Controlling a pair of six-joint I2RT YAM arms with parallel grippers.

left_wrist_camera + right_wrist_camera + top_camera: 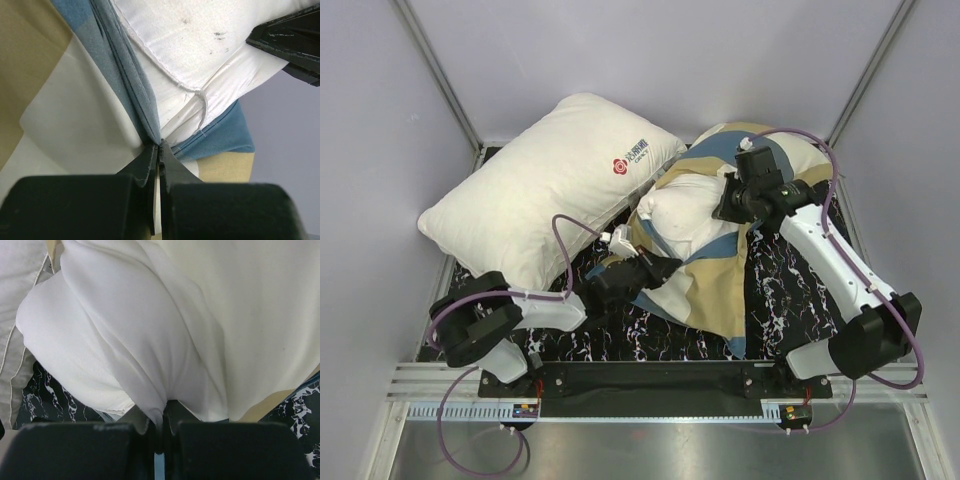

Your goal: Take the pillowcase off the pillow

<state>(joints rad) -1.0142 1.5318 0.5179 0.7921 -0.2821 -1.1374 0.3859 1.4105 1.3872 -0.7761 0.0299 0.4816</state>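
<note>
Mid-strip at the middle of the worktop (620,345): pinches the pillowcase (75,115) hem in the left claw (159,146), nips the half-bared pillow (150,340) in the right claw (162,420), likely needs opposite pulls next.

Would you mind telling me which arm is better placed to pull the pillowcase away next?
Left, probably. The left gripper is shut on the pillowcase hem, while the right gripper pinches the pillow itself, anchoring it.

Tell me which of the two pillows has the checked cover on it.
The plain off-white pillow on the right, half out of the checked pillowcase. The other pillow, on the left, lies bare and carries a red logo.
</note>
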